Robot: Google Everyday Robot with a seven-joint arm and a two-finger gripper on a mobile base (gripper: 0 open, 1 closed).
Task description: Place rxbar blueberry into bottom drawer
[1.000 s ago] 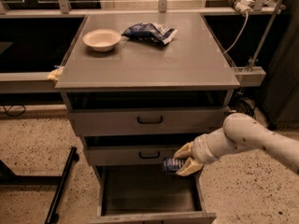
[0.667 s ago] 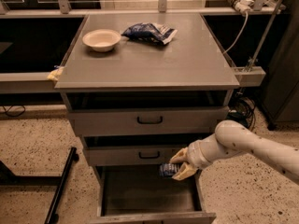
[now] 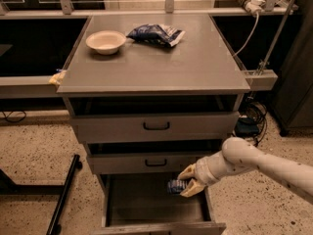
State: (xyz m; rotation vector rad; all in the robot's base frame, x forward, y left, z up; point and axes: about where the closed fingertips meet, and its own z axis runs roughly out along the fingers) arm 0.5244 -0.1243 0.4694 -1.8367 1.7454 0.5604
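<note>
Hovering above the bottom drawer (image 3: 142,202) below it, the tool (image 3: 185,183) pinched the rxbar blueberry (image 3: 173,186) by one end; seemingly light, thin, slippery.

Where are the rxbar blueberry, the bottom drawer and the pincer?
rxbar blueberry (image 3: 174,186), camera view, on the wrapper's exposed left end.
bottom drawer (image 3: 142,204), camera view, on its bare grey floor.
pincer (image 3: 183,184), camera view, midway between its fingertips, over the drawer's right side, gripping the bar.

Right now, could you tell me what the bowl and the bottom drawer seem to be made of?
Bowl: matte cream, thin rim, perhaps paper or plastic. Bottom drawer: flat grey, thin straight walls, likely painted metal. The hand, above it, grips the rxbar blueberry.
</note>
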